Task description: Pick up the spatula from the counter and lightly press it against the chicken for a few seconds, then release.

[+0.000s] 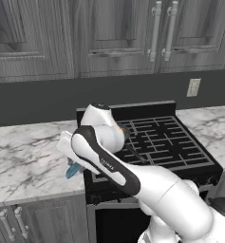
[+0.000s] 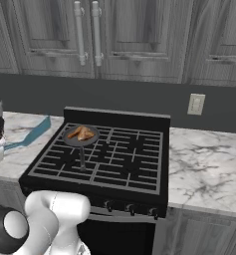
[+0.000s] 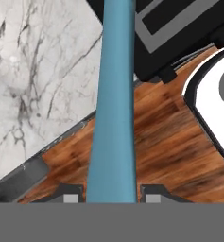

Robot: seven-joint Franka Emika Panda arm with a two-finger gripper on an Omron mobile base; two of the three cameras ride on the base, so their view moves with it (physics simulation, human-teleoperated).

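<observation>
Spatula point(image 3: 112, 108) count: one, teal, long handle. One frying pan point(image 2: 69, 138) sits on the rear-left burner of one black gas stove point(image 2: 114, 154), with chicken point(image 2: 82, 133) in it. Piece count is unclear at this size. One wall outlet point(image 2: 195, 103), and grey cabinets point(image 2: 139, 35) above.

Gripper point(image 3: 111, 197) has its jaws drawn in tight on the spatula handle. The handle fills the gap between the two fingertips point(image 3: 70, 197) and runs straight away from them across the hand view, over the marble counter point(image 3: 33, 71) edge and the wood floor point(image 3: 165, 142).

From the right base view the spatula sits left of the stove, above the counter, with its far end angled toward the stove's back-left corner — near the pan but apart from it, not touching the chicken. The left base view shows a bit of teal poking out under the arm point(image 1: 114, 166).
</observation>
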